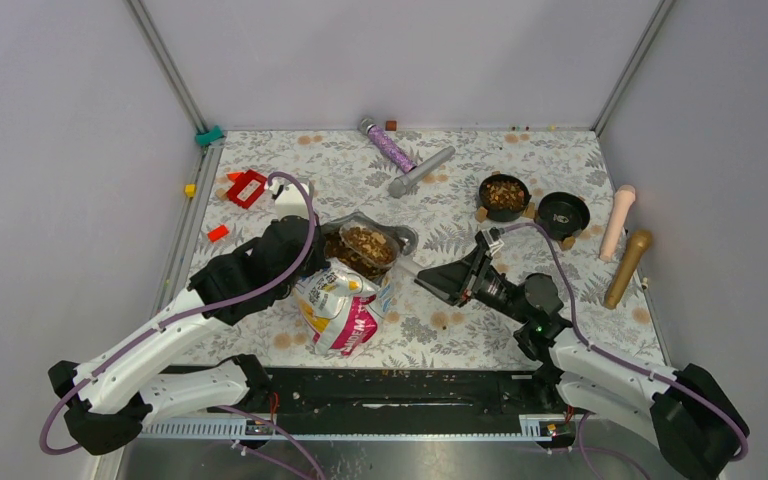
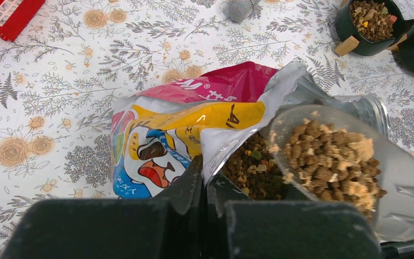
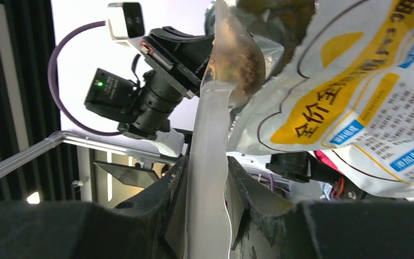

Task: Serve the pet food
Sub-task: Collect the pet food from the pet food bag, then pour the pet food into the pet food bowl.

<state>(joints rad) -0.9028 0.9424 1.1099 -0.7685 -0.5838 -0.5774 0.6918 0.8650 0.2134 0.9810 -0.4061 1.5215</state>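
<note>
The yellow-white-magenta pet food bag lies open mid-table, with kibble showing inside its silver mouth. My left gripper is shut on the bag's open edge and holds it up; it also shows in the top view. My right gripper is shut on the handle of a clear plastic scoop. The scoop is heaped with brown and tan kibble and sits at the bag's mouth. A black bowl to the right holds kibble. A second black bowl beside it looks nearly empty.
A red flat item lies at back left. A purple glitter cylinder and a grey one lie at the back. A pink pestle-like stick and a gold one lie at the right edge.
</note>
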